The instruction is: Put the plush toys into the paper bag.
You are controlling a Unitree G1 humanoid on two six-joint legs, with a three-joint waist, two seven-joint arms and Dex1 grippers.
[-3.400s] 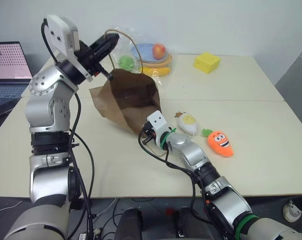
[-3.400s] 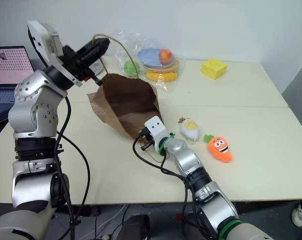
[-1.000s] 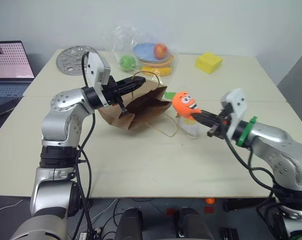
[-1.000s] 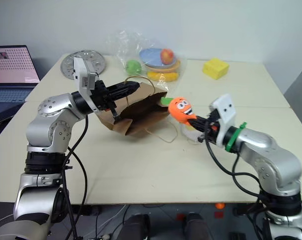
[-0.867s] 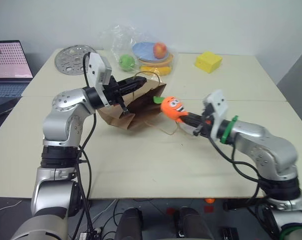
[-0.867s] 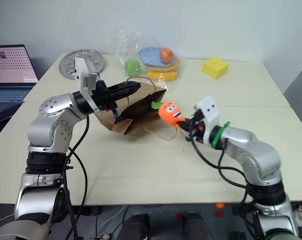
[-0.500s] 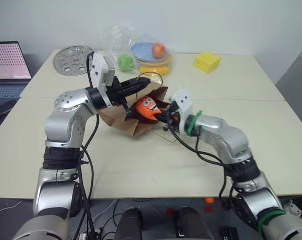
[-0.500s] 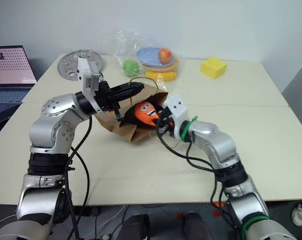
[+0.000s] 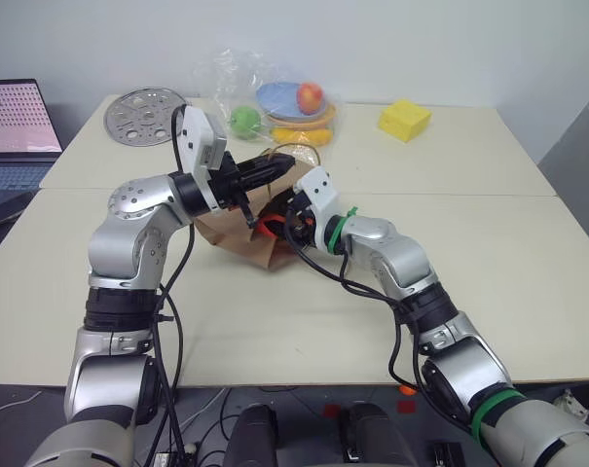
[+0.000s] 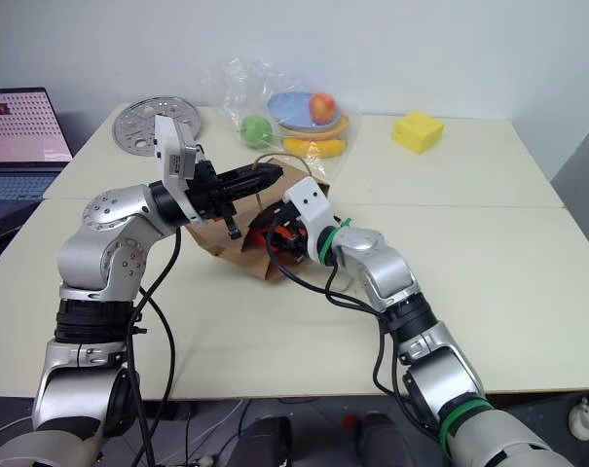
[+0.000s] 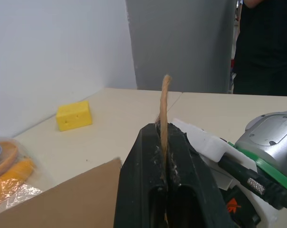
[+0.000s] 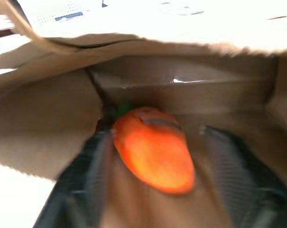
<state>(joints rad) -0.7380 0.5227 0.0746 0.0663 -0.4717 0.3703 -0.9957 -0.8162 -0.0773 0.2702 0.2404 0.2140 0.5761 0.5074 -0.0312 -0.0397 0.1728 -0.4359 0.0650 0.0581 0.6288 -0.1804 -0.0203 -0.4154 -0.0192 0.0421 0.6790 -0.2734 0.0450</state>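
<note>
Reaching level across the table, the left gripper (image 9: 275, 165) pinches a handle of the paper bag (image 9: 238, 240). The bent right arm's gripper (image 10: 272, 236) sits at the bag's mouth, fingers (image 12: 93, 175) spread apart, the carrot plush (image 12: 155, 151) lying inside.

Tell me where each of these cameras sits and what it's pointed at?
Left and right eye views: on the head, looking forward and down at the table; both arms show, reaching to the bag.
Left wrist view: on the left arm, looking along the left gripper, shut on the bag's handle, towards a yellow block.
Right wrist view: on the right arm, looking into the bag at the carrot, lying between the right gripper's spread fingers.
Shared: both eye views show one scene; both wrist views show the bag.
</note>
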